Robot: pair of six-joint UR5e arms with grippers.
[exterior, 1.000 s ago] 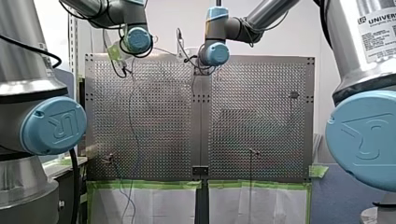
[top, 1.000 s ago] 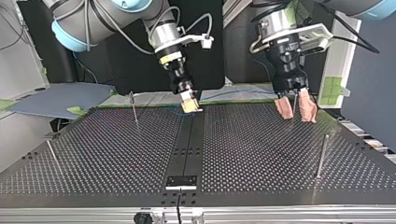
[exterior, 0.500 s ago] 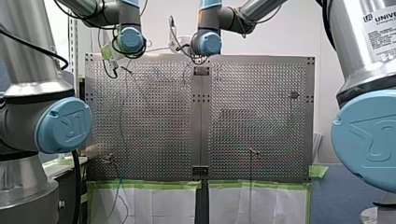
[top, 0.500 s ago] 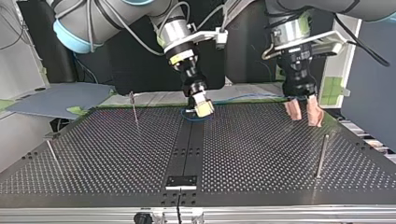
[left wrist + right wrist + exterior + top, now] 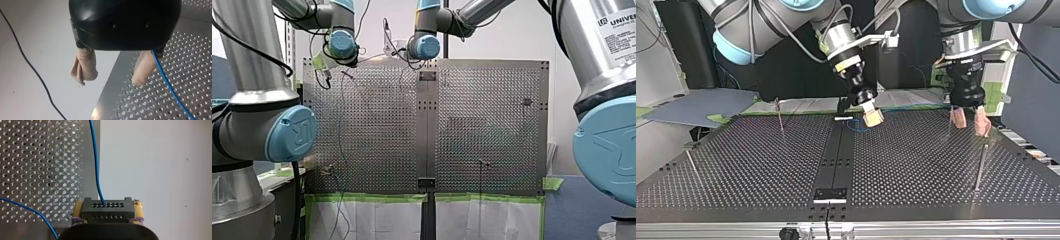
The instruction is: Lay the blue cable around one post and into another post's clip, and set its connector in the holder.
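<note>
My right gripper [image 5: 107, 207] is shut on a black connector [image 5: 107, 210] with rows of small holes. The blue cable [image 5: 96, 167] leaves the connector's face and runs ahead over the plate's edge. In the top view my right gripper [image 5: 872, 117], with yellow pads, hangs just right of the centre strip, over a small loop of blue cable [image 5: 856, 126]. My left gripper [image 5: 970, 122] stands open further right, its beige pads [image 5: 84, 68] apart with nothing between them. The cable [image 5: 166, 81] passes beside one of its fingers. A black holder block [image 5: 831, 194] sits on the centre strip near the plate's front edge.
Thin metal posts stand on the perforated table [image 5: 916, 165]: one [image 5: 779, 114] at the back left, one [image 5: 691, 162] at the left edge and one [image 5: 980, 167] at the right. A dark cable [image 5: 30, 65] hangs beyond the plate's edge.
Both arms have moved toward the top view's right. My right gripper carried the connector from over the centre strip to just right of it, and a cable loop now lies under it.
</note>
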